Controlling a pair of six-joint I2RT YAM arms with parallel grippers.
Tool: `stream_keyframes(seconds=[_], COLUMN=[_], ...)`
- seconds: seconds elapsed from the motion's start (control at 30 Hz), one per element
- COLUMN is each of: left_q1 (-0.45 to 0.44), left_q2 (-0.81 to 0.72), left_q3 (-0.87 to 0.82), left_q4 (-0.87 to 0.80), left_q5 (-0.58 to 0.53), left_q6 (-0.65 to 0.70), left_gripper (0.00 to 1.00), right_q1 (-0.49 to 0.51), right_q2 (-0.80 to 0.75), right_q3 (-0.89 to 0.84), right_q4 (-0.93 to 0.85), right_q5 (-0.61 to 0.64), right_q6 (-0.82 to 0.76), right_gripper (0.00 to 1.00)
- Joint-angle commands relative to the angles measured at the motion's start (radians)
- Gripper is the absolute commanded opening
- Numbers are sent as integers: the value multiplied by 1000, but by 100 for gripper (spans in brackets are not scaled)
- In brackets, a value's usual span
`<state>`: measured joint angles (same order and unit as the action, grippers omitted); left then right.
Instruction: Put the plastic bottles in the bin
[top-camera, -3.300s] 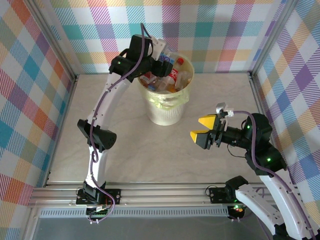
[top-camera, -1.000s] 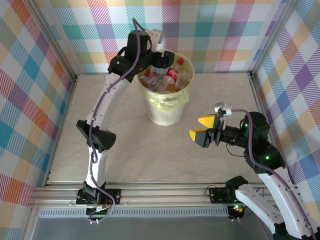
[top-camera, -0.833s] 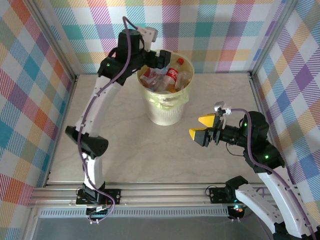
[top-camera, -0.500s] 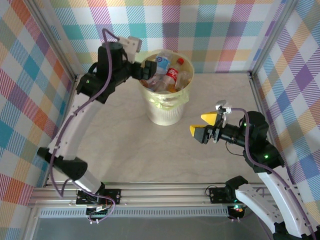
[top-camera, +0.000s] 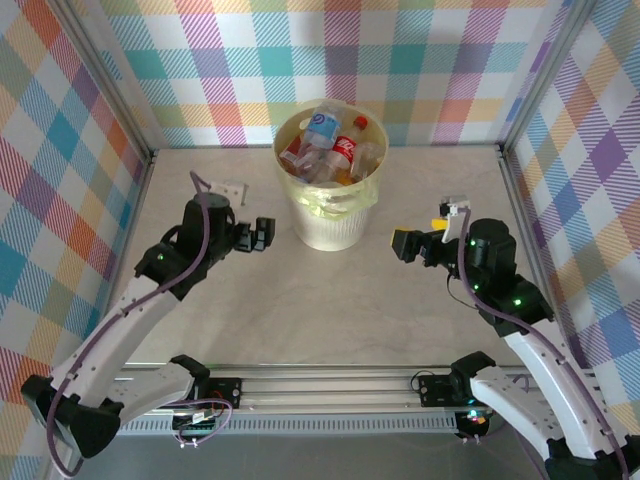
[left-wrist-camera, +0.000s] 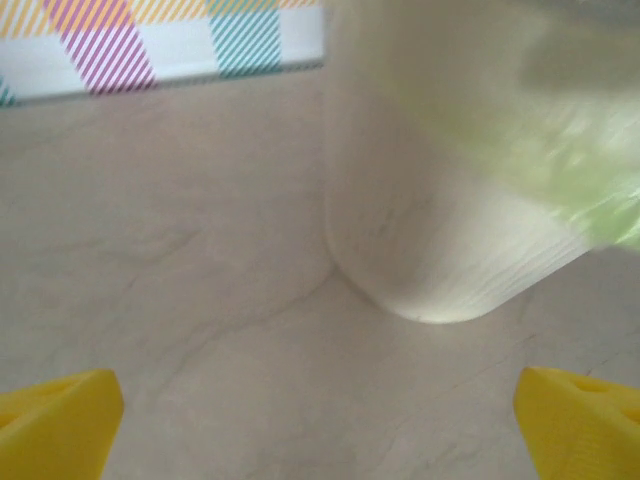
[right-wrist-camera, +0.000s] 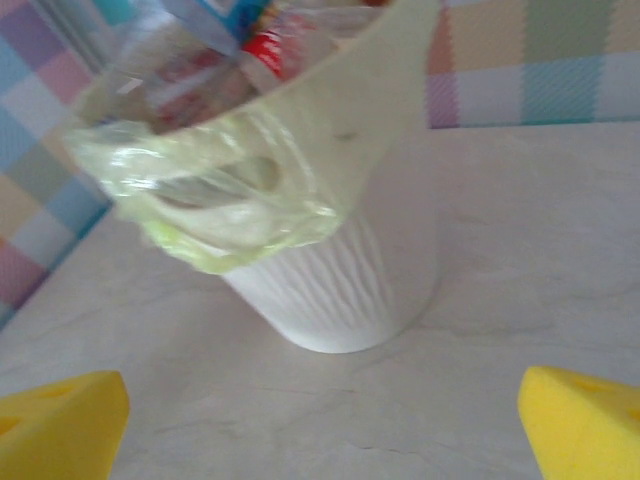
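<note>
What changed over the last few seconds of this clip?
The left gripper pulled back from above the bin, down to well above the table left of it, open and empty; a blue-labelled bottle now shows atop the other bottles. The right gripper shifted slightly, open. The bin stayed put.

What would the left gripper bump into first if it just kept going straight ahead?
Most likely the bin. The left gripper points at its lower side wall across the table, jaws open, with nothing in between. Depth is hard to judge.
</note>
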<state>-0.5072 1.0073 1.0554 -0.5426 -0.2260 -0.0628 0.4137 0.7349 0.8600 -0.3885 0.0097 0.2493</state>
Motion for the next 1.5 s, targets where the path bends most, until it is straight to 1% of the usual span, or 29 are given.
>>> stream_keyframes(seconds=[0.0,0.07,0.13,0.23,0.27,0.33,0.47,0.6,0.67,0.77,0.83,0.97,1.07,1.13,1.27,1.3,1.4,1.47], left_q1=[2,2,3,5,8,19,44,102,148,200,225,247,262,273,298,301,309,315], left_q2=[-45,-42,-43,-56,-57,-47,-3,12,9,14,28,74,98,110,132,135,151,168], left_q3=[-90,-142,-194,-281,-312,-353,-406,-473,-505,-531,-546,-561,-573,-587,-600,-606,-636,-657], left_q4=[71,98,139,254,314,376,451,556,594,631,662,700,740,775,817,834,900,956], left_q5=[-113,-138,-182,-237,-249,-262,-305,-292,-268,-240,-229,-250,-265,-249,-180,-167,-151,-134], left_q6=[-35,-18,-19,-18,-16,-8,-12,-10,-18,-28,-22,-28,-13,2,41,46,65,113], left_gripper=[100,100,100,100,100,100,100,100,100,100,100,100,100,100,100,100,100,100], right_q1=[4,4,4,4,4,2,-8,-51,-85,-144,-185,-253,-272,-281,-298,-302,-312,-321], right_q2=[0,-10,-17,-18,-9,17,72,138,178,229,268,380,482,547,620,627,652,680], right_q3=[-78,-130,-176,-237,-254,-270,-320,-389,-410,-425,-451,-506,-535,-543,-550,-546,-562,-584], right_q4=[126,171,209,271,286,299,386,532,588,649,722,907,1079,1166,1271,1265,1315,1378], right_q5=[129,154,209,240,255,282,306,317,315,292,263,216,223,222,195,185,161,143], right_q6=[-37,-29,-10,-53,-68,-83,-114,-176,-201,-210,-219,-237,-268,-281,-288,-286,-284,-279], right_gripper=[100,100,100,100,100,100,100,100,100,100,100,100,100,100,100,100,100,100])
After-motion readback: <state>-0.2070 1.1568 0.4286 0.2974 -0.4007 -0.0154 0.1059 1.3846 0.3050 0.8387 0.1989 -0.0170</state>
